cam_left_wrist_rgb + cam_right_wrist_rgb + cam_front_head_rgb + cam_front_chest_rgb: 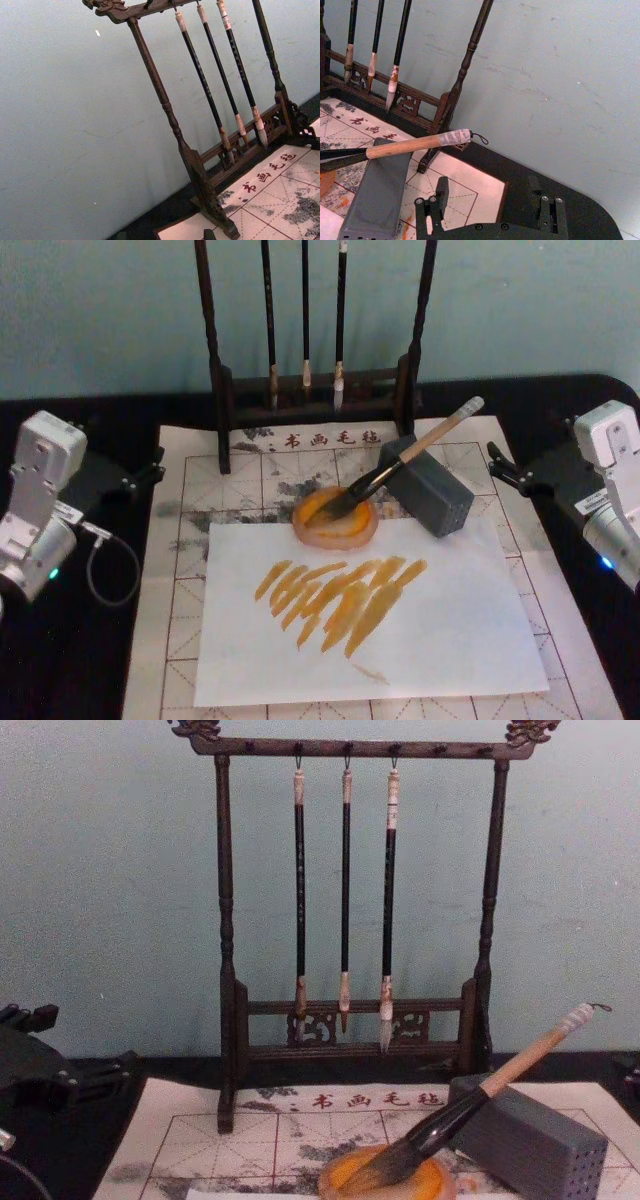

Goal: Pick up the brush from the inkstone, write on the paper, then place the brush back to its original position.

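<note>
Brush [405, 462] lies propped: bristles in the orange inkstone [362, 532], handle leaning on a grey block [440, 498], both on the gridded paper [195, 490]. Right claw [498, 462] sits parked at the right side of the tabletop [60, 670], spread open, empty. Left claw [150, 468] sits parked on the left, spread open.

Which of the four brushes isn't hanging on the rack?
The large tan-handled brush: bristles in the orange dish, handle leaning on the grey block. The three thin black-handled brushes hang from the rack.
</note>
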{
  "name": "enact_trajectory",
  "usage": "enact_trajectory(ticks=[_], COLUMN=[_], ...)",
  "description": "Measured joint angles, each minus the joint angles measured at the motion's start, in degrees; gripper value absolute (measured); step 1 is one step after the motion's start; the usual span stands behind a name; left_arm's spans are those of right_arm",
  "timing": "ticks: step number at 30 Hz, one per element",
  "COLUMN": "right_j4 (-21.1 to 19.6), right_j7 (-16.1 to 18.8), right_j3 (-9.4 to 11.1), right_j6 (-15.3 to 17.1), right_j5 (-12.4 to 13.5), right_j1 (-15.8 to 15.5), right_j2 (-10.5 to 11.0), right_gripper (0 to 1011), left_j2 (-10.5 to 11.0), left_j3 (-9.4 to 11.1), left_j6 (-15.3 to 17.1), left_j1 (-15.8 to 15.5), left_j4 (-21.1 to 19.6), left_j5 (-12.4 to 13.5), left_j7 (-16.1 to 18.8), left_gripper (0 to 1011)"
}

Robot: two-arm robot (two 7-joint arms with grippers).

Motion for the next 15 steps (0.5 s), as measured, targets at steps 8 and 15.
enact_trajectory(ticks=[8,15], right_j4=[0.0,0.0], right_j7=[0.0,0.0], right_j3=[0.0,0.0], right_j6=[0.0,0.0], right_j5=[0.0,0.0], right_j1=[0.0,0.0], right_j2=[0.0,0.0], right_gripper=[1003,1003], left_j2=[0.0,0.0], left_j3=[0.0,0.0], left_j6=[0.0,0.0], left_j1=[0.0,0.0], left_j4=[0.0,0.0], left_j5=[0.0,0.0], left_j7=[0.0,0.0], left_gripper=[1001,1001])
